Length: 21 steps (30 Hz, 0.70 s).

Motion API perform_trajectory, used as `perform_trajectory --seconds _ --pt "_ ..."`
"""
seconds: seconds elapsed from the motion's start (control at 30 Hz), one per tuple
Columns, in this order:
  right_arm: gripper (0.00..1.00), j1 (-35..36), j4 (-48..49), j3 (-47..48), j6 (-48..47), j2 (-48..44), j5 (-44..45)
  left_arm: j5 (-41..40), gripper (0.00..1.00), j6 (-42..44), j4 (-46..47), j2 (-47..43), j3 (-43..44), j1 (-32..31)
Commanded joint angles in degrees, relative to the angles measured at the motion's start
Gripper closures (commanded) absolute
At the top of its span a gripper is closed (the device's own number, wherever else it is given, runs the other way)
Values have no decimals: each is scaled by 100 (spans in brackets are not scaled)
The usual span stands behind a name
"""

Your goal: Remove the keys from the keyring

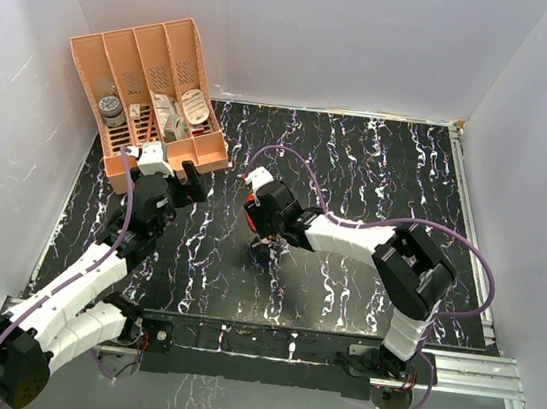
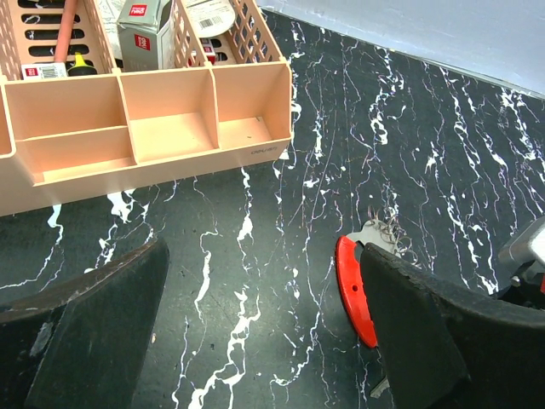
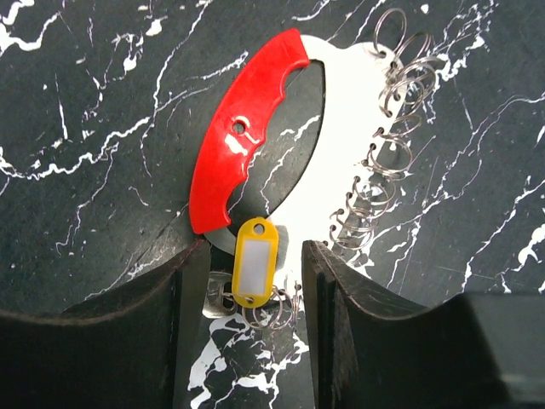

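Note:
In the right wrist view a bunch lies on the black marbled table: a red crescent handle (image 3: pixel 243 128) on a silvery-white plate (image 3: pixel 341 145) edged with several wire rings (image 3: pixel 379 162). A yellow tag with a white label (image 3: pixel 254 274) hangs from the plate's lower end. Small wire keyrings (image 3: pixel 266 312) lie under it, and a silvery metal piece (image 3: pixel 215 296) is partly hidden by a finger. My right gripper (image 3: pixel 254 254) (image 1: pixel 264 244) is open with its fingers on either side of the yellow tag. My left gripper (image 2: pixel 264 315) (image 1: pixel 194 182) is open and empty. The red handle (image 2: pixel 353 290) shows behind its right finger in the left wrist view.
A peach compartment tray (image 1: pixel 210 151) with small packets and a roll stands tilted at the back left; its front wall also shows in the left wrist view (image 2: pixel 255 153). White walls close in the table on three sides.

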Motion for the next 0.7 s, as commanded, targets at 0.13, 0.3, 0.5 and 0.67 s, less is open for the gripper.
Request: perform_trajectory --seconds 0.13,0.3,0.5,0.67 --pt "55 29 93 -103 154 -79 -59 -57 7 37 -2 -164 -67 4" --pt "59 38 30 -111 213 25 -68 -83 7 46 6 -188 -83 4" --pt "61 47 29 -246 274 107 -42 -84 7 46 30 -166 -102 4" --pt "61 47 44 -320 292 239 -5 -57 7 46 37 -155 -94 3"
